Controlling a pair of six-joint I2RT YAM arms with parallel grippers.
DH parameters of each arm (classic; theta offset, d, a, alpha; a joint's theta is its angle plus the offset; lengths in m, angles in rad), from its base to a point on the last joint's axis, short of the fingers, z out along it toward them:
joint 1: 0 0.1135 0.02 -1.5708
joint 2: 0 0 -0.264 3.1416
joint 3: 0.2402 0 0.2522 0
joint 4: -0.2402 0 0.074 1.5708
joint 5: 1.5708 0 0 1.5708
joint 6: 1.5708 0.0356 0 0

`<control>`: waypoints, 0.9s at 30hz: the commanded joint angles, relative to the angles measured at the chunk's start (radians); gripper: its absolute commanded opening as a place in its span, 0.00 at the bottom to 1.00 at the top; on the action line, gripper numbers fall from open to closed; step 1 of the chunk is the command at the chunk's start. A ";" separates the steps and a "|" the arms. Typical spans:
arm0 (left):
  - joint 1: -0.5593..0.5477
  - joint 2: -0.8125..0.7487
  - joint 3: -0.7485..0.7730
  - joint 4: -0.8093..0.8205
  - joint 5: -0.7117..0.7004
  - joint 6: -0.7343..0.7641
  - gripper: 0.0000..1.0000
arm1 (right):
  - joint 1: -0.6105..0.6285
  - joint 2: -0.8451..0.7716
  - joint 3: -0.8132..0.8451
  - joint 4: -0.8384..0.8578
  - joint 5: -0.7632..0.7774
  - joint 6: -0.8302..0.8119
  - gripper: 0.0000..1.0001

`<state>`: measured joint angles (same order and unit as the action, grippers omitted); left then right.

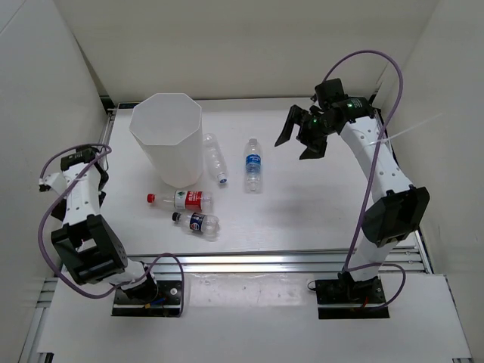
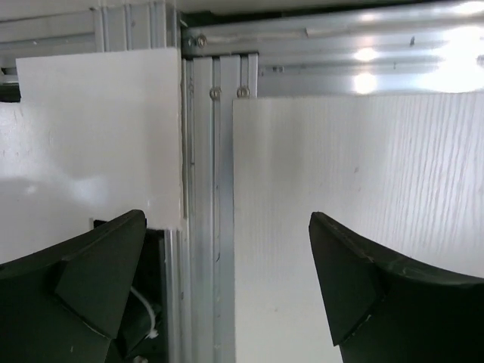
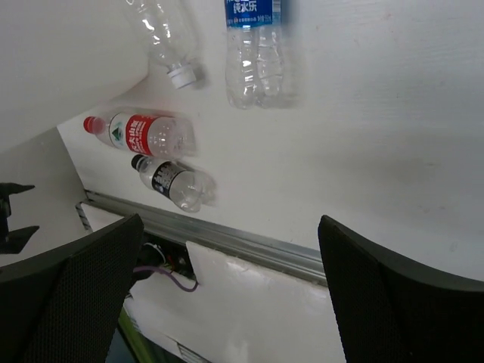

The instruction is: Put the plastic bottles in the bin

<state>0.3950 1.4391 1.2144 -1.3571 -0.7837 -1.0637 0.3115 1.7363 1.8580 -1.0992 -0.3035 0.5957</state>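
the left claw (image 2: 227, 223) hangs well to the left of the bin (image 1: 170, 159), out by the frame at the edge of the surface (image 1: 302, 204), its jaws spread wide with nothing between them. the bin stands upright toward the far left, and none of the four bottles is in it.

just in front of the bin lies the red-label bottle (image 1: 181, 200), on its side with its red cap pointing left. a little nearer and to the right lies the black-cap bottle (image 1: 197, 221). against the bin's right side rests the bare bottle (image 1: 215, 159), cap toward the near edge. one step further right of the bin lies the blue-label bottle (image 1: 253, 164), lengthways.

the right claw (image 1: 297, 142) hovers well to the right of the bin, beyond the blue-label bottle, spread open and empty.

all four look empty, so likely very light, thin-walled and easy to dent, smooth, and ready to roll. the best hold is probably across the body at the label, squeezed gently.
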 commanded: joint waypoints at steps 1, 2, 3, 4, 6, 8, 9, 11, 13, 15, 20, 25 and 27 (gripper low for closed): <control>-0.013 -0.046 0.011 -0.076 0.122 0.143 1.00 | 0.028 0.054 0.032 0.078 0.070 0.012 1.00; -0.013 -0.055 0.020 -0.067 0.158 0.209 1.00 | 0.018 0.086 0.050 0.062 0.051 0.012 1.00; -0.036 -0.071 0.020 -0.066 0.210 0.231 1.00 | 0.018 0.153 0.067 0.038 0.026 0.012 1.00; -0.051 -0.080 0.020 -0.066 0.224 0.243 1.00 | 0.018 0.184 0.082 0.029 0.026 0.012 1.00; -0.093 -0.109 0.010 -0.057 0.238 0.243 1.00 | 0.018 0.276 0.138 -0.001 -0.072 0.000 1.00; -0.126 -0.121 0.000 -0.057 0.261 0.252 1.00 | 0.018 0.302 0.138 0.030 -0.105 -0.013 1.00; -0.166 -0.135 0.000 -0.057 0.273 0.252 1.00 | 0.018 0.302 0.138 0.066 -0.105 -0.013 1.00; -0.209 -0.146 0.000 -0.057 0.284 0.261 1.00 | 0.018 0.302 0.124 0.108 -0.105 -0.013 1.00; -0.255 -0.158 -0.009 -0.057 0.284 0.252 1.00 | 0.018 0.328 0.124 0.147 -0.118 -0.013 1.00; -0.275 -0.171 -0.009 -0.057 0.296 0.252 1.00 | 0.018 0.376 0.153 0.147 -0.137 -0.022 1.00; -0.315 -0.180 0.033 -0.057 0.319 0.252 1.00 | 0.055 0.478 0.164 0.194 -0.167 -0.022 1.00; -0.315 -0.250 0.086 -0.074 0.454 0.309 1.00 | 0.120 0.552 0.173 0.234 -0.105 -0.022 1.00; -0.315 -0.275 0.100 -0.074 0.519 0.309 1.00 | 0.147 0.588 0.173 0.234 -0.068 -0.031 1.00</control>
<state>0.0834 1.2465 1.2617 -1.3533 -0.3763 -0.7815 0.4179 2.3047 2.0083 -0.8951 -0.4114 0.5911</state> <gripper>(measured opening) 0.999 0.998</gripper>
